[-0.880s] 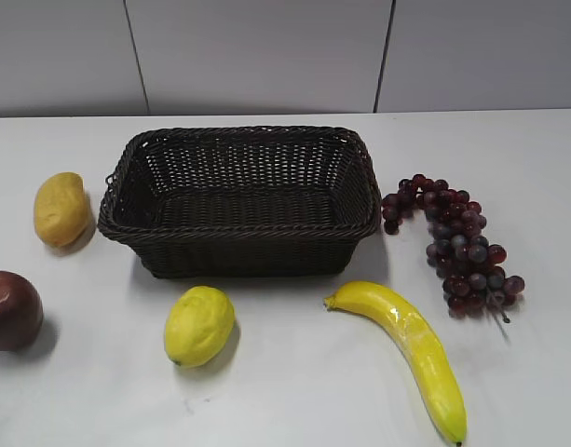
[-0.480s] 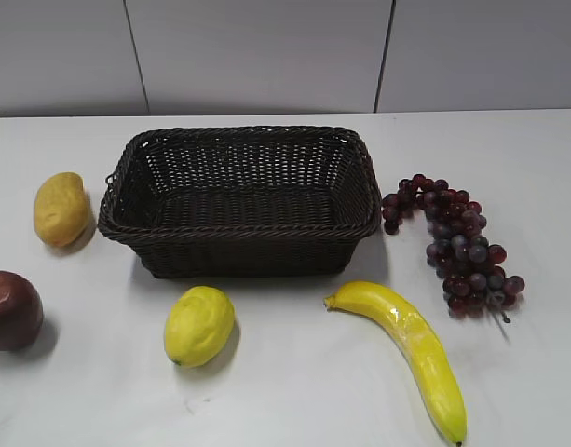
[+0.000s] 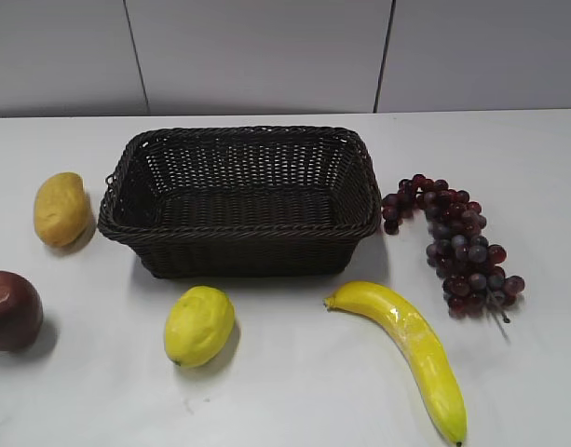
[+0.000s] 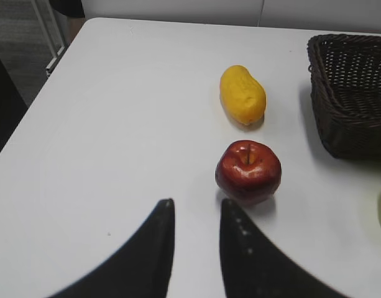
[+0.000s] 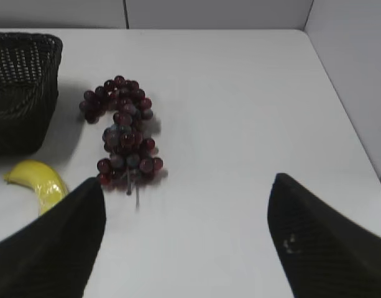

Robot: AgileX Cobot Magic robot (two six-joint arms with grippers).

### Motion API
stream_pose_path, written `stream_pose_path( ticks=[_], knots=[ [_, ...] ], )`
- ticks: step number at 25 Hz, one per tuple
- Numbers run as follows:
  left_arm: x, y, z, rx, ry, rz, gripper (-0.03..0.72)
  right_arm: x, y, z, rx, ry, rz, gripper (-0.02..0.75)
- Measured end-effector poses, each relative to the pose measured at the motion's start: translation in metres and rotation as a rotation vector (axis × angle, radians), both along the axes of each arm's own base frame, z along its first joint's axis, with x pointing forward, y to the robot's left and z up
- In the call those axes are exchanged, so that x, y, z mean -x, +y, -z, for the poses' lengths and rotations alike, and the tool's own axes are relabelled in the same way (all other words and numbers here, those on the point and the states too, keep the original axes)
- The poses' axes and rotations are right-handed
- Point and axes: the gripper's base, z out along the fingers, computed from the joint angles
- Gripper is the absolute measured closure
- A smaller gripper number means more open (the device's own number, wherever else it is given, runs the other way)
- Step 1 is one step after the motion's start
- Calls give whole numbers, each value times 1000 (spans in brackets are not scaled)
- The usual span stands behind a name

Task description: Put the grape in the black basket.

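The grape [image 3: 455, 244] is a long dark red-purple bunch lying on the white table just right of the black basket [image 3: 238, 228]. The basket is a woven rectangle at the table's middle, with nothing in it. In the right wrist view the grape [image 5: 123, 130] lies ahead and to the left of my right gripper [image 5: 185, 183], which is wide open, empty and apart from it. The basket's corner [image 5: 22, 93] shows at the left. My left gripper [image 4: 196, 203] is narrowly open and empty, just short of a red apple. Neither gripper shows in the exterior view.
A banana [image 3: 411, 345] lies in front of the grape. A lemon [image 3: 199, 325] sits in front of the basket. A yellow fruit [image 3: 61, 208] and a dark red apple [image 3: 11, 309] lie at the left. The table's right edge meets a wall [image 5: 358, 74].
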Motion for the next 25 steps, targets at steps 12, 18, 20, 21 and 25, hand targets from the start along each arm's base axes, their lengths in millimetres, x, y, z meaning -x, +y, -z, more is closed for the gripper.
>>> stream_pose_path(
  ticks=[12, 18, 20, 21, 25],
  knots=[
    [0, 0, 0, 0, 0, 0, 455, -104, 10, 14, -26, 84, 6, 142],
    [0, 0, 0, 0, 0, 0, 453, -154, 15, 42, -31, 294, 16, 142],
    [0, 0, 0, 0, 0, 0, 453, -172, 17, 47, -31, 350, 18, 142],
    [0, 0, 0, 0, 0, 0, 453, -182, 18, 50, -29, 384, 19, 142],
    [0, 0, 0, 0, 0, 0, 453, -221, 23, 61, -23, 526, 9, 142]
  ],
)
